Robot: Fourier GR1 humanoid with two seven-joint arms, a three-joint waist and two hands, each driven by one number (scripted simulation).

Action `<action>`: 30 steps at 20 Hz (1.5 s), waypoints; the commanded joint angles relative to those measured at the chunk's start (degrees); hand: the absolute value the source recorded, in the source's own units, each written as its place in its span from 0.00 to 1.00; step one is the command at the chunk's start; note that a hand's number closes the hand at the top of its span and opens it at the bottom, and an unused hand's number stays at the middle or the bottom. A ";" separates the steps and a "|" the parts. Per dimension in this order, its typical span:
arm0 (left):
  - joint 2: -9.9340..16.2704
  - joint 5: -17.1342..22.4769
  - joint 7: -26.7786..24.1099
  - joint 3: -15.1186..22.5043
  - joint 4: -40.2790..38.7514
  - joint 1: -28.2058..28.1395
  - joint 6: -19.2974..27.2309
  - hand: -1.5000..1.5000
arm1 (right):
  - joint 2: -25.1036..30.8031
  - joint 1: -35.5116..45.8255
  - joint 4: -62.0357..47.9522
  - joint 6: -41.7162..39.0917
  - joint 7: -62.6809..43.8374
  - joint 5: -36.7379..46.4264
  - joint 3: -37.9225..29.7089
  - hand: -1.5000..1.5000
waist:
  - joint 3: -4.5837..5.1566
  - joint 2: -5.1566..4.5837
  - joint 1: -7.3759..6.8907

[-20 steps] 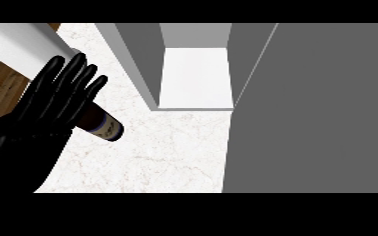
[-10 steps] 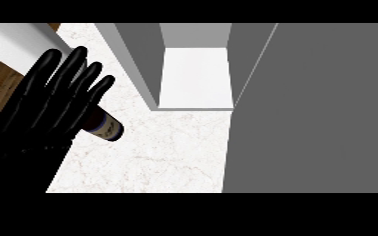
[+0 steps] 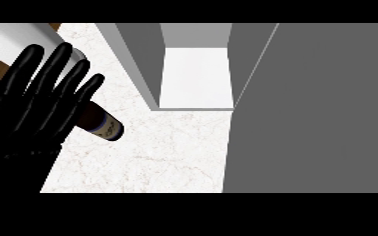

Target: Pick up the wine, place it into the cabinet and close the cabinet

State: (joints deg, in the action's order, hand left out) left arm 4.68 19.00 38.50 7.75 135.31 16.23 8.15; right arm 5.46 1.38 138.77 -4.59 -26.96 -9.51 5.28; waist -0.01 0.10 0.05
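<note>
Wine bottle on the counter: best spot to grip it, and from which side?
Probably the body, from above and from the left. The wine bottle stands upright on the counter, its base toward the lower right of the picture, so fingers can wrap across its round barrel. The left robot hand is already above it, fingers straight, hiding most of it. The open cabinet stands to the right.

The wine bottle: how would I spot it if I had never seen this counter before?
Start at the open cabinet on the white marble counter, then look left to the black left hand. The wine bottle sticks out from under its straight fingers: a dark brown cylinder with a pale label, the only small dark item on the stone.
</note>
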 commanded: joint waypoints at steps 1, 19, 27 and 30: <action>-2.04 -5.76 0.48 4.28 1.42 -1.42 3.09 0.00 | -0.54 -3.46 4.53 -0.73 -0.94 -2.04 0.47 0.00 | -0.01 0.01 0.12; 4.95 1.55 -6.80 -16.78 -12.12 -2.05 -3.90 0.00 | -0.81 3.54 6.92 2.42 -8.37 0.29 1.44 0.00 | 0.02 -0.05 0.18; 8.41 4.65 -18.39 -24.53 -27.27 -6.13 -13.82 0.00 | -0.84 -0.80 5.39 -0.33 -3.17 -2.54 -0.70 0.00 | 0.01 -0.14 0.31; 7.22 3.34 -21.93 -23.35 -28.78 -9.27 -16.00 0.00 | -0.43 1.99 7.67 1.40 -8.70 -0.74 0.36 0.00 | 0.03 -0.07 0.13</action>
State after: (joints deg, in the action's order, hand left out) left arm 11.21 22.19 20.83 -13.76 110.98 9.08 -4.50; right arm 4.50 4.34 140.69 -3.41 -32.06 -7.33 6.43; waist 0.02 0.02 0.21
